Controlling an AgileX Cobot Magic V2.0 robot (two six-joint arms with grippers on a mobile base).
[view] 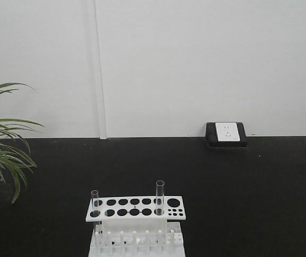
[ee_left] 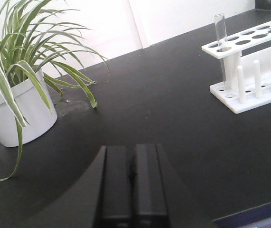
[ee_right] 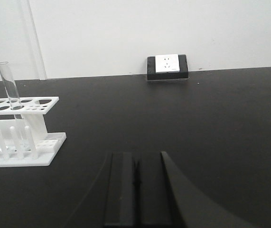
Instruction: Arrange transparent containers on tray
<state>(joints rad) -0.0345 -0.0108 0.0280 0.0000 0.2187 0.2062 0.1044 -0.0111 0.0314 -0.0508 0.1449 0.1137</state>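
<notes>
Two transparent containers, slender clear glass tubes, stand upright in a white rack (view: 136,209) at the bottom centre of the front view: one at its left end (view: 95,203), one right of the middle (view: 159,195). The left wrist view shows one tube (ee_left: 220,38) in the rack (ee_left: 268,31), far right of my left gripper (ee_left: 131,148), which is shut and holds nothing. In the right wrist view a tube (ee_right: 9,90) stands in the rack (ee_right: 31,102), left of my right gripper (ee_right: 136,154), also shut and holding nothing. The tray is out of view.
A potted spider plant in a white pot (ee_left: 16,114) stands at the table's left (view: 2,155). A white socket in a black block (view: 226,134) sits against the back wall. A bluish-grey edge (ee_left: 254,219) shows at the lower right of the left wrist view.
</notes>
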